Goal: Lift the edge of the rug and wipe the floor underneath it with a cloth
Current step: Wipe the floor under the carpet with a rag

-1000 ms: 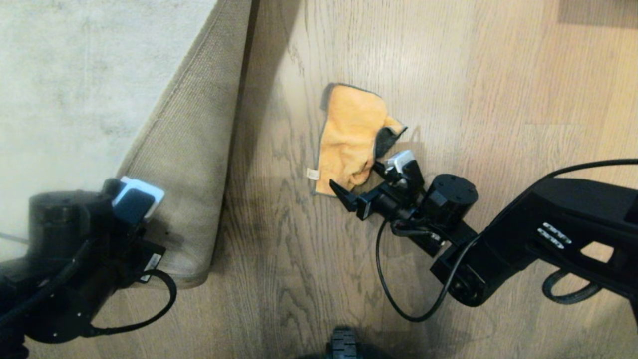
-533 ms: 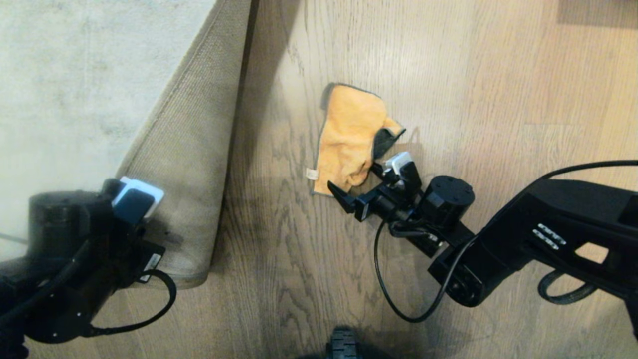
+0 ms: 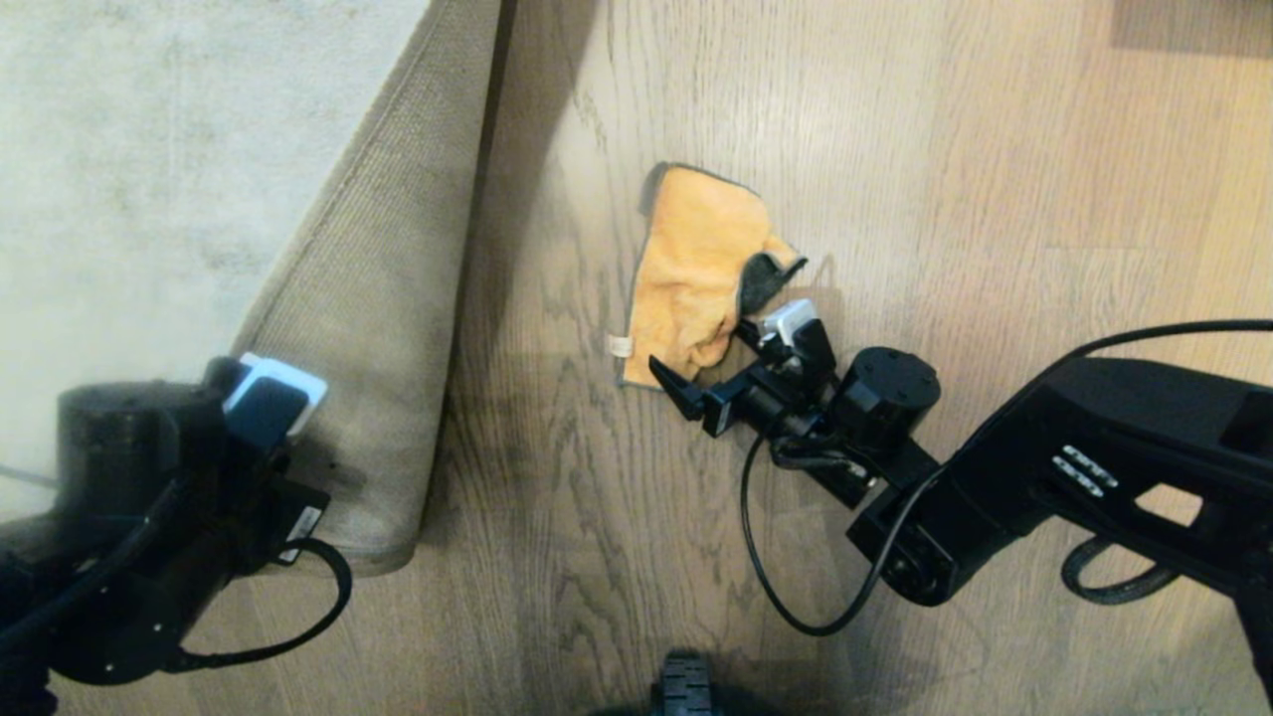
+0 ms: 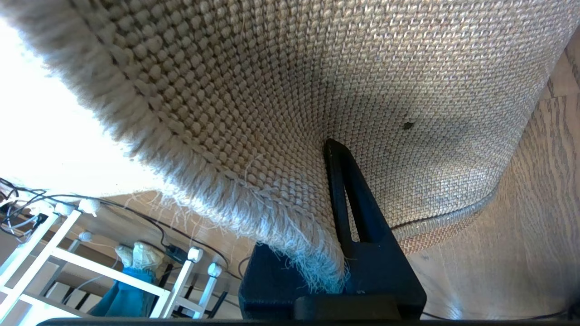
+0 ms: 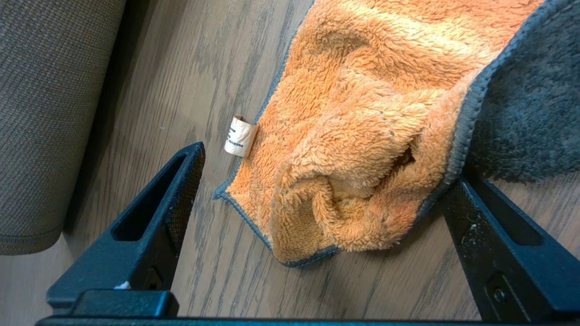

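Right gripper [image 3: 708, 366]: spread wide, low over the floor, straddling the near end of the cloth; one finger [image 5: 149, 226] stands on bare wood at the tag side, the other [image 5: 503, 244] at the side with the dark folded flap; nothing pinched.
Cloth [image 3: 696, 273]: mustard-orange, crumpled, lying on the floor at about 12 o'clock from centre in the head view; a dark grey corner [image 5: 530, 104] is folded over; its white tag [image 5: 240, 136] sticks out toward the rug side.
Right arm [image 3: 1094, 467]: reaches in from 4 o'clock, a black cable looping beneath it.
Left gripper [image 4: 326, 217]: pressed together on the rug edge [image 4: 290, 244], one finger against the woven backing, the frayed pile between the fingers; in the head view it sits at 8 o'clock.
Rug edge, head view [image 3: 378, 298]: lifted and folded back, tan mesh backing facing up, forming a band from 11 o'clock down to 8 o'clock.
Rug top [image 3: 149, 149]: pale grey, at 10 o'clock.
Floor [image 3: 995, 199]: light wood planks, bare between the rug fold and the cloth, which lie apart.
Background, left wrist view: white rack [image 4: 54, 253] and cables beyond the rug.
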